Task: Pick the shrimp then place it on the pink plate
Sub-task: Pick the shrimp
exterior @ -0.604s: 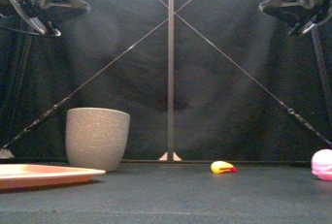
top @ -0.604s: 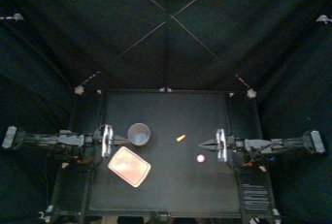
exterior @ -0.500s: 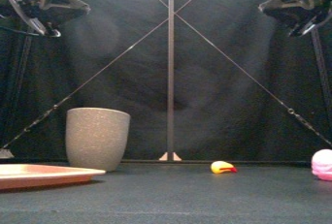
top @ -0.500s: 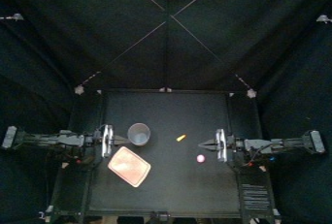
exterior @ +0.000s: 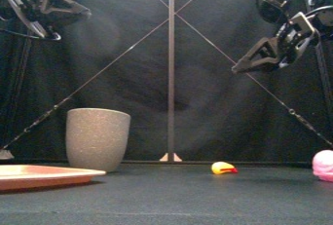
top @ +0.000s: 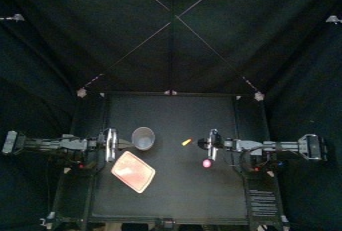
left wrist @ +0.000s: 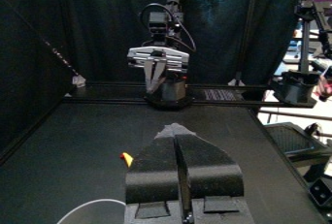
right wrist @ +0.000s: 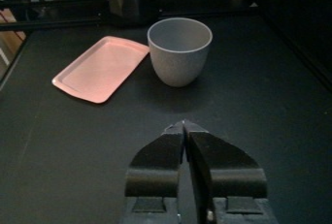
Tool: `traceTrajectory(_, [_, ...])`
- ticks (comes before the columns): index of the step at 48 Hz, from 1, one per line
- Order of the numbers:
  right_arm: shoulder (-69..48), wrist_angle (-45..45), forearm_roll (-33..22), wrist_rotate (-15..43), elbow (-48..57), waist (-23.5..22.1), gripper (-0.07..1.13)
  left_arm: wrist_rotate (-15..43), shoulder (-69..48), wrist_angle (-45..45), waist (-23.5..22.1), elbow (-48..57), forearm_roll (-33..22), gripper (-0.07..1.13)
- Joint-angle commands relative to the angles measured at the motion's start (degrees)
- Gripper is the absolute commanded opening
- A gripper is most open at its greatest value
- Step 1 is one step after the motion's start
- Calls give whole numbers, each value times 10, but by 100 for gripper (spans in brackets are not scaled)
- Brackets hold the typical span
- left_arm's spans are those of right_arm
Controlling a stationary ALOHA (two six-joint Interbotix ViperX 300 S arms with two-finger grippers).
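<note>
None of the task is done yet. The shrimp, as far as so small a yellow-and-orange toy can be read, lies on the bare table. It is to the right of the grey cup and to the left of a pink toy. It is well apart from the pink plate, which sits empty at the front left.

The right gripper hangs high above the table, a little to the right of the shrimp, its 2 jaws pressed together on nothing. The left gripper rests raised at the left side, its jaws likewise together and empty.

Every step is left: parting the jaws, the descent to the shrimp, the grasp, the carry across past the cup, and the release on the plate.
</note>
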Motion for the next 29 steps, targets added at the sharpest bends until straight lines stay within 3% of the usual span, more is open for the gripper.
traceTrajectory(1, [25,-2,12,1,-23,-7,69,0,3,-3,3,-8,0,2])
traceTrajectory(3, [38,-2,21,0,-27,-11,79,-1,4,-3,4,-8,0,2])
traceTrajectory(6, [52,3,22,-4,-30,-11,85,-1,3,-3,5,-8,-1,2])
traceTrajectory(20, [160,60,-1,-5,-67,-8,84,0,4,-4,11,-8,0,2])
traceTrajectory(29, [235,119,-47,-9,-112,-15,84,0,4,-5,11,-7,0,2])
